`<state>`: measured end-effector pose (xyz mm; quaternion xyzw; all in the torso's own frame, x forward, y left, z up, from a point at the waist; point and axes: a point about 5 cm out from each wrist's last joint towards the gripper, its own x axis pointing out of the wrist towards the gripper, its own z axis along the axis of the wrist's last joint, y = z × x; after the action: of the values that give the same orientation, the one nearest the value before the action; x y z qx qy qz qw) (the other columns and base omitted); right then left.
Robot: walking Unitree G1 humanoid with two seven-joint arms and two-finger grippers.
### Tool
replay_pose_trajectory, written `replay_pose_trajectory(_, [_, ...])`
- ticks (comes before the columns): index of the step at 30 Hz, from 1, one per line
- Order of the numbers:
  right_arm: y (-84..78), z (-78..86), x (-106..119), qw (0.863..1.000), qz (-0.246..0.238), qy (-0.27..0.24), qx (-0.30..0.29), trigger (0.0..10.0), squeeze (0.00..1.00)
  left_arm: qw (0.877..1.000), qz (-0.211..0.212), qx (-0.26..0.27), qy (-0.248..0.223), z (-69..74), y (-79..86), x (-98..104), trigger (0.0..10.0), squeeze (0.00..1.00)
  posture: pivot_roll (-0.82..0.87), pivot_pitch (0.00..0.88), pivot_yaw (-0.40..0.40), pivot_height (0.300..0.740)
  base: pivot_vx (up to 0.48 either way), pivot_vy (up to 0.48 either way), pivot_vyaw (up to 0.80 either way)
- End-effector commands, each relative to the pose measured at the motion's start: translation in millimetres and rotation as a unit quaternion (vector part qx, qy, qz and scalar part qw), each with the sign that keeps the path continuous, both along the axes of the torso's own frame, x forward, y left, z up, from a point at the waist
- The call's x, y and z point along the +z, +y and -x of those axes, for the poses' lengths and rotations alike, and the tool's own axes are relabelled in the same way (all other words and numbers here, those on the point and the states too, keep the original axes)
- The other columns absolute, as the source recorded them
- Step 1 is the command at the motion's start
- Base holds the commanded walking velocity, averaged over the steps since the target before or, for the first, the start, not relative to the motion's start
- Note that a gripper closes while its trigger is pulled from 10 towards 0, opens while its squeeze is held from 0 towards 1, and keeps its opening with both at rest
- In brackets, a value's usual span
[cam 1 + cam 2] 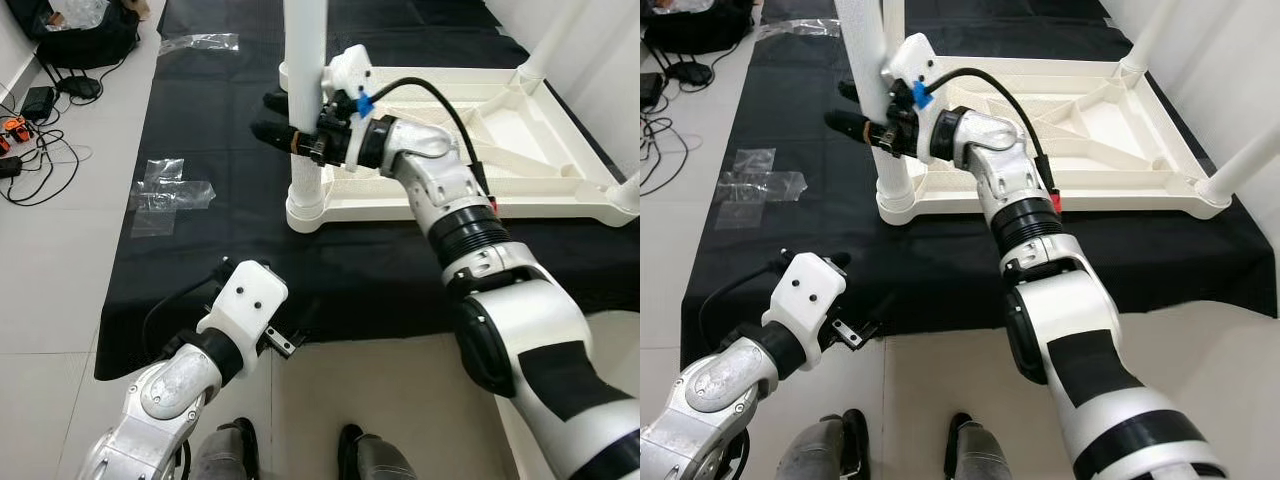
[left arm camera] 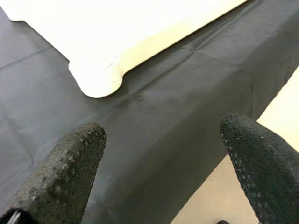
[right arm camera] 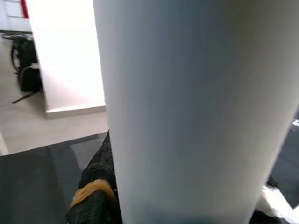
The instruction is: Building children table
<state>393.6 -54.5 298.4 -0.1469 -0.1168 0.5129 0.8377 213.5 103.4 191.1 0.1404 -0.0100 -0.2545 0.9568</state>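
While the white children's table [image 1: 520,150] lies upside down on the black mat [image 1: 200,130], its underside ribs face up and one white leg [image 1: 305,100] stands upright in the corner socket nearest the robot's left. Further legs rise at the far corner [image 1: 545,45] and at the corner on the robot's right [image 1: 630,190].

No brand, label or legible writing can be made out on the table, the mat or the arms. The table underside forms shallow open compartments between the ribs; what they contain cannot be determined.

Right gripper [image 1: 285,120]: positioned at the upright leg, above the socket. Its two black fingers lie on either side of the leg and pinch it. In the right wrist view the leg [image 3: 196,107] sits directly against the fingers [image 3: 96,196], one of which carries an orange band.

Left gripper [image 2: 163,154]: held low over the near edge of the mat, close to the bare floor tiles [image 1: 60,300]. Its jaws are spread and hold nothing; the rounded table corner [image 2: 96,77] lies ahead of them, apart from both fingertips.

Strips of clear tape lie at the mat's left edge. Cables [image 1: 30,150] and a black bag [image 1: 85,30] rest on the floor beyond the left edge.
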Motion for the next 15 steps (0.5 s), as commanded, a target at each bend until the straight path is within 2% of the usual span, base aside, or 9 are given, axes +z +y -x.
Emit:
replay_pose_trajectory(1, [-8.3, -6.2, -46, 0.993, 0.051, 0.092, -0.049, 0.0, 0.00, 1.000, -0.006, 0.005, 0.002, 0.0, 1.9, -3, 10.0, 0.00, 0.10, 0.266, -0.087, 0.740, 0.000, 0.000, 0.00])
replay_pose_trajectory(5, [-4.4, -8.1, -49, 0.990, 0.037, 0.117, -0.072, 0.0, 0.00, 1.000, -0.007, 0.008, -0.001, -1.0, 2.7, -2, 10.0, 0.00, 0.10, 0.263, -0.090, 0.740, 0.000, 0.000, 0.00])
replay_pose_trajectory(6, [-4.8, -10.9, -52, 0.985, 0.017, 0.133, -0.104, 0.0, 0.00, 1.000, -0.007, 0.008, -0.002, -1.2, 2.8, -2, 10.0, 0.00, 0.10, 0.260, -0.090, 0.740, 0.000, 0.000, 0.00])
replay_pose_trajectory(13, [-6.7, -12.8, -54, 0.981, -0.009, 0.149, -0.126, 0.0, 0.00, 1.000, -0.008, 0.010, -0.003, -1.2, 3.8, -2, 10.0, 0.00, 0.10, 0.259, -0.090, 0.740, 0.000, 0.000, 0.00])
replay_pose_trajectory(15, [-12.8, -17.0, -53, 0.972, -0.040, 0.158, -0.169, 0.0, 0.00, 1.000, -0.009, 0.011, -0.002, -0.9, 4.5, -2, 10.0, 0.00, 0.10, 0.257, -0.091, 0.740, 0.000, 0.000, 0.00])
